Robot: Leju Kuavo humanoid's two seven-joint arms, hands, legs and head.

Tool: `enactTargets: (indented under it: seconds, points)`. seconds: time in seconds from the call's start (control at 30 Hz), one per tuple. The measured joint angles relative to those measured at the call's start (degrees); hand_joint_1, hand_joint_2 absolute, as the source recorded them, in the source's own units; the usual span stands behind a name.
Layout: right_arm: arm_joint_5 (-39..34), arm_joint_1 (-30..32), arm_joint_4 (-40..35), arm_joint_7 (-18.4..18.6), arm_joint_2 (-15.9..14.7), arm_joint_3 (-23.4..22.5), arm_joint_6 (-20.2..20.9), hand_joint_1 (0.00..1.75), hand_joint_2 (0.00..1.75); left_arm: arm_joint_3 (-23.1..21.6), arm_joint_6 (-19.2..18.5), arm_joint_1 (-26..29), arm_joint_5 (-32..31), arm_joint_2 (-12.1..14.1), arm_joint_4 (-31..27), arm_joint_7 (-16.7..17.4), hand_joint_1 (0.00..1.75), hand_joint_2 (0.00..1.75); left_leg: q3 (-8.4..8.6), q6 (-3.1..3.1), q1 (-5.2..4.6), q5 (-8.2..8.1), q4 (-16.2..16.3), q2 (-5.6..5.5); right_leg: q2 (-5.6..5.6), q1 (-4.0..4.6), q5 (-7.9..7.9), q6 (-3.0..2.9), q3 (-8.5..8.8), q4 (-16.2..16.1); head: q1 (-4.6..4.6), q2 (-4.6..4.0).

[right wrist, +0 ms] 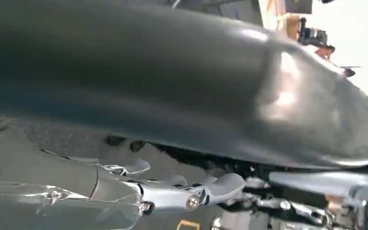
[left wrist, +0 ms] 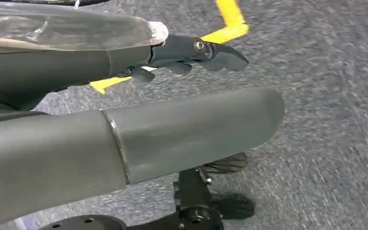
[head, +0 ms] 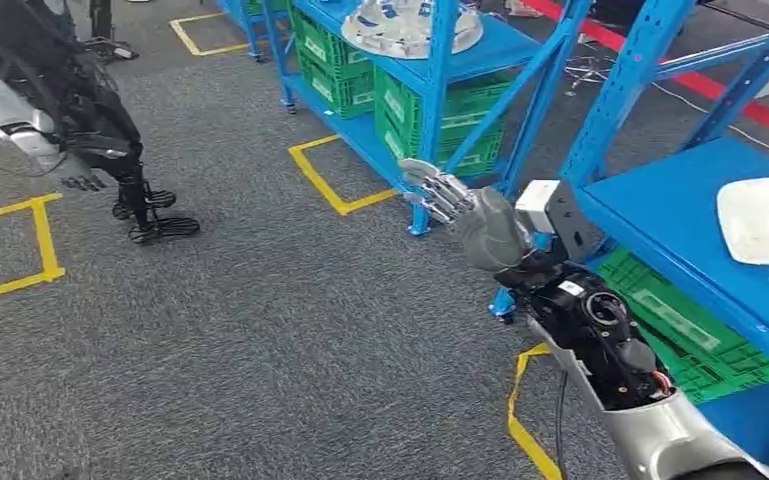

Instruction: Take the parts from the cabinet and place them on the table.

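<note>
Left hand [left wrist: 139, 120]: fingers apart, empty, low over carpet. Right hand [head: 447, 193]: fingers spread, empty, raised beside blue cabinet [head: 660, 215]. White part [head: 766, 220], probably the target, on shelf, well apart. Risk: forearm striking upright during reach.

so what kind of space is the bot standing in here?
Looks like a workshop or warehouse-style test floor. Blue steel shelving racks hold green plastic crates and white moulded parts, and yellow tape outlines mark zones on the grey carpet.
</note>
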Motion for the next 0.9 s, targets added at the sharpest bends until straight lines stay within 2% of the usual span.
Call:
enactTargets:
  seconds: [0.07,0.1,0.13,0.17,0.2,0.23,0.27,0.3,0.33,0.37,0.4,0.43,0.47,0.5,0.53,0.6,0.63,0.67,0.7,0.73,0.77,0.8,0.83,0.87,0.9]
  points:
    - [0.2,0.2,0.0,0.2,0.1,0.0,0.0,0.0,0.0,0.0,0.0,-0.1,0.0,0.1,0.0,0.0,0.0,0.0,0.25,-0.48,0.01,-0.1,-0.2,1.34,1.36,0.24,-0.12,-0.68,-0.36,0.2,-0.9,0.0]
    - [0.2,0.2,0.0,0.3,0.1,-0.1,-0.1,0.0,0.0,0.0,0.0,-0.2,0.0,0.0,0.0,0.0,0.0,0.0,0.46,-0.77,0.17,-0.23,-0.2,2.05,2.05,0.35,-0.06,-1.14,-0.36,0.1,-0.97,0.0]
    - [0.2,0.2,0.0,0.4,0.1,-0.2,-0.2,0.0,0.0,0.0,-0.2,-0.3,0.0,0.0,0.0,0.0,0.0,0.0,0.46,-1.29,0.48,-0.87,0.1,1.46,2.79,-0.07,0.21,-1.67,0.01,-0.3,-0.82,0.0]
    - [0.2,0.0,-0.1,0.3,0.2,-0.2,-0.2,0.0,0.0,0.0,-0.3,-0.4,0.1,0.0,0.0,0.0,0.0,0.0,-0.11,-1.37,0.58,-2.3,2.0,-1.45,3.31,-0.02,0.31,-1.93,-0.03,-0.3,-1.14,0.0]
    - [0.2,-0.1,-0.1,0.3,0.5,-0.2,-0.2,0.0,0.0,0.0,-0.3,-0.4,0.1,0.0,0.0,0.0,0.0,0.0,-2.06,-1.32,0.6,-4.7,6.2,-3.28,3.97,-0.01,0.38,-2.26,-0.11,-0.3,-1.58,0.0]
    - [0.2,0.0,-0.1,0.4,0.7,-0.1,-0.2,0.0,0.0,0.0,-0.3,-0.3,0.1,0.0,0.0,0.1,0.0,0.0,-4.7,-1.29,0.51,-7.18,11.6,-4.22,4.66,0.08,0.37,-2.52,-0.17,-0.3,-2.06,0.0]
    - [0.2,0.2,-0.1,0.4,0.9,-0.1,-0.2,0.0,0.0,0.0,-0.3,-0.1,0.1,0.1,0.0,0.1,0.0,0.0,-7.06,-1.26,0.44,-8.85,16.1,-4.65,5.38,0.19,0.38,-2.6,-0.2,-0.3,-2.41,0.0]
    - [0.3,0.3,-0.1,0.5,1.0,-0.1,-0.2,0.0,0.0,0.0,-0.3,0.1,0.1,0.1,0.0,0.1,0.0,0.0,-9.1,-1.13,0.39,-9.43,19.5,-4.79,6.27,0.37,0.41,-2.66,-0.2,-0.3,-2.8,0.0]
    - [0.3,0.3,-0.1,0.5,1.0,-0.1,-0.2,0.0,0.0,0.0,-0.3,0.1,0.2,0.1,0.0,0.1,0.0,0.0,-9.48,-0.88,0.36,-8.33,19.4,-4.81,7.09,0.5,0.43,-2.7,-0.16,-0.3,-2.94,0.0]
    - [0.3,0.3,0.0,0.5,1.0,-0.1,-0.1,0.0,0.0,0.0,-0.2,0.1,0.2,0.1,0.0,0.1,0.0,0.0,-8.54,-0.56,0.3,-6.12,16.6,-4.86,7.86,0.58,0.45,-2.71,-0.09,-0.3,-2.98,0.0]
    - [0.3,0.2,0.0,0.5,1.1,-0.1,-0.1,0.0,0.0,0.0,-0.2,0.1,0.2,0.1,0.0,0.1,0.0,0.0,-6.39,-0.14,0.24,-3.06,11.4,-5.21,8.68,0.63,0.47,-2.71,0.02,-0.3,-3.0,0.0]
    - [0.3,0.2,0.0,0.5,1.2,-0.1,-0.1,0.0,0.0,0.0,-0.2,0.0,0.2,0.2,0.0,0.1,0.0,0.0,-3.91,0.26,0.12,-0.26,5.9,-6.28,9.36,0.63,0.47,-2.71,0.13,-0.3,-3.0,0.0]
    - [0.3,0.2,0.0,0.5,1.3,-0.1,-0.1,0.0,0.0,0.0,-0.2,0.0,0.2,0.4,0.0,0.1,0.0,0.0,-2.18,0.68,0.08,0.91,1.5,-9.47,9.9,0.49,0.5,-2.65,0.06,-0.3,-3.02,0.0]
    - [0.3,0.1,0.0,0.5,1.4,-0.1,0.0,0.0,0.0,0.0,-0.2,-0.1,0.2,0.5,0.0,0.1,0.0,0.0,-1.75,0.63,0.2,0.78,0.4,-9.91,10.73,0.79,0.51,-2.45,-0.3,0.0,-3.04,0.0]
    - [0.3,0.2,0.0,0.4,1.4,-0.1,0.0,0.0,0.0,0.0,0.0,-0.1,0.3,0.6,0.0,0.1,0.0,0.0,-1.75,0.62,-0.09,0.79,0.5,-9.21,11.24,0.48,0.66,-2.09,-0.52,-0.1,-3.02,0.0]
    - [0.4,0.2,0.0,0.3,1.4,-0.1,0.1,0.0,0.0,0.0,0.0,-0.2,0.3,0.6,0.0,0.1,0.0,0.0,-1.61,1.02,-0.26,0.86,0.4,-8.22,12.41,0.13,0.94,-1.42,-0.67,-0.5,-3.07,0.0]
    - [0.3,0.1,0.0,0.3,1.4,-0.2,0.2,0.0,0.0,0.0,0.0,-0.4,0.3,0.4,0.0,0.1,0.0,0.0,-1.35,1.44,0.29,1.24,-0.5,-7.38,12.3,0.5,0.75,-1.02,-0.89,-0.3,-3.04,0.0]
    - [0.3,0.0,0.0,0.2,1.4,-0.4,0.3,0.0,0.0,0.0,0.1,-0.5,0.3,0.5,0.0,0.1,0.0,0.0,-1.04,1.65,0.23,1.4,-0.8,-6.69,8.29,0.8,-0.51,-0.81,-1.32,1.1,-2.76,0.0]
    - [0.4,-0.5,0.1,0.2,1.4,-0.3,0.3,0.0,0.0,0.0,0.1,-0.5,0.3,0.4,0.0,0.1,0.0,0.0,-1.0,1.77,0.18,1.35,-0.8,-6.12,6.34,0.63,-2.67,-0.57,-2.77,4.4,-1.97,0.0]
    - [0.6,-0.7,0.1,0.2,1.4,-0.3,0.2,0.0,0.0,0.0,0.1,-0.3,0.2,0.4,0.0,0.1,0.0,0.0,-0.97,1.86,0.11,1.28,-0.8,-5.36,5.52,0.41,-5.0,-0.33,-4.87,9.0,-1.73,0.0]
    - [1.0,-0.7,0.2,0.2,1.5,-0.3,0.2,0.0,0.0,0.0,0.2,-0.2,0.1,0.4,0.0,0.1,0.0,0.0,-0.94,1.92,0.11,1.2,-0.8,-4.49,5.1,0.15,-7.2,-0.09,-7.36,14.3,-1.86,0.0]
    - [1.2,-0.6,0.2,0.2,1.5,-0.3,0.2,0.0,0.0,0.0,0.2,-0.2,0.1,0.4,0.0,0.2,0.0,0.0,-0.94,1.98,0.12,1.13,-0.8,-3.92,4.97,-0.05,-8.03,0.11,-8.68,17.1,-1.8,0.0]
    - [1.2,-0.6,0.2,0.2,1.5,-0.3,0.2,0.0,0.0,0.0,0.2,-0.2,0.1,0.4,0.0,0.2,0.0,0.0,-0.86,1.88,0.16,1.02,-0.8,-3.18,4.79,-0.44,-7.92,0.37,-9.5,18.8,-1.47,0.0]
    - [1.2,-0.6,0.3,0.2,1.5,-0.3,0.1,0.0,0.0,0.0,0.2,-0.2,0.0,0.3,0.0,0.2,0.0,0.0,-0.67,1.72,0.21,0.85,-0.7,-2.5,4.6,-0.69,-5.94,0.59,-8.39,16.4,-1.25,0.0]
    - [1.2,-0.6,0.3,0.2,1.5,-0.4,0.1,0.0,0.0,0.0,0.2,-0.2,0.0,0.2,0.0,0.2,0.0,0.0,-0.35,1.47,0.33,0.66,-0.7,-1.95,4.21,-0.81,-3.15,0.71,-5.76,11.5,-1.16,0.0]
